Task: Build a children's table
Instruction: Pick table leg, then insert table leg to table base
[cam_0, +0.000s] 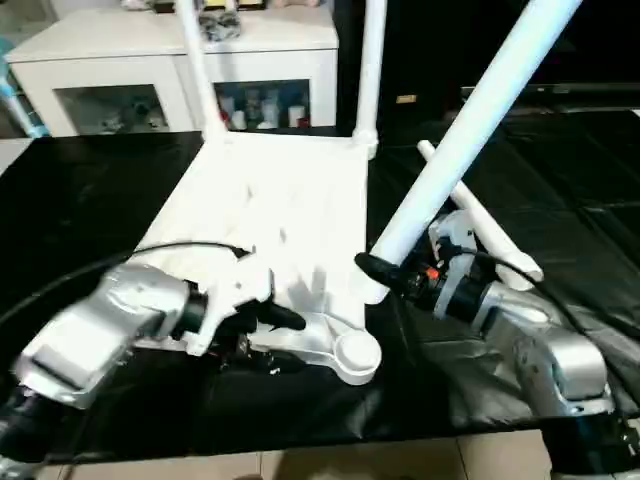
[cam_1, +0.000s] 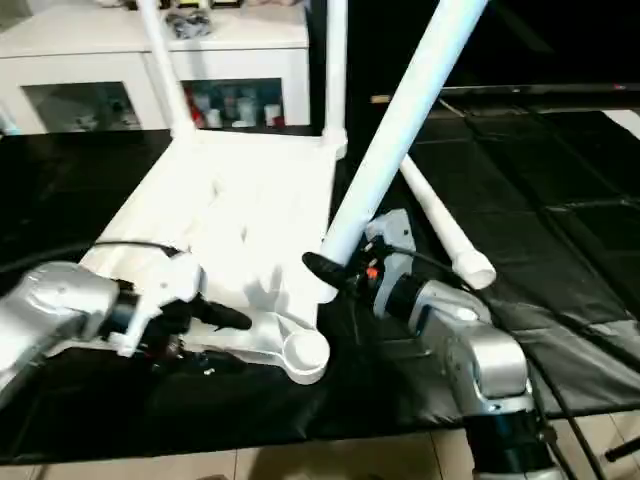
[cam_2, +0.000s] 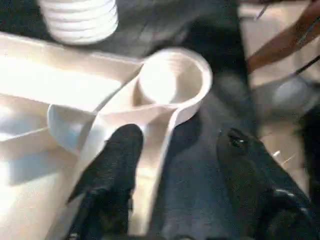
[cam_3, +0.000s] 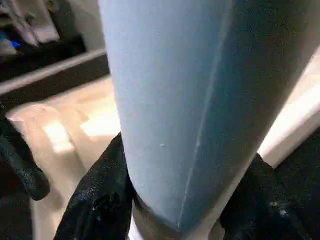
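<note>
The children's table top (cam_0: 290, 220) lies upside down on a black mat, with two white legs (cam_0: 200, 70) (cam_0: 372, 70) standing in its far corner sockets. My right gripper (cam_1: 325, 270) is shut on a third leg (cam_0: 470, 120), which leans up to the right. That leg's threaded lower end (cam_2: 80, 20) hangs just beyond the near right socket (cam_0: 357, 355), not in it. My left gripper (cam_0: 290, 342) is open at the top's near edge. One of its fingers (cam_2: 112, 170) is over the ribbed underside and the other (cam_2: 250, 170) is over the mat.
A fourth leg (cam_0: 490, 230) lies on the mat to the right of the top, behind my right gripper. A white cabinet (cam_0: 120, 60) with glass doors stands behind the mat. Pale floor (cam_0: 300, 465) shows past the mat's near edge.
</note>
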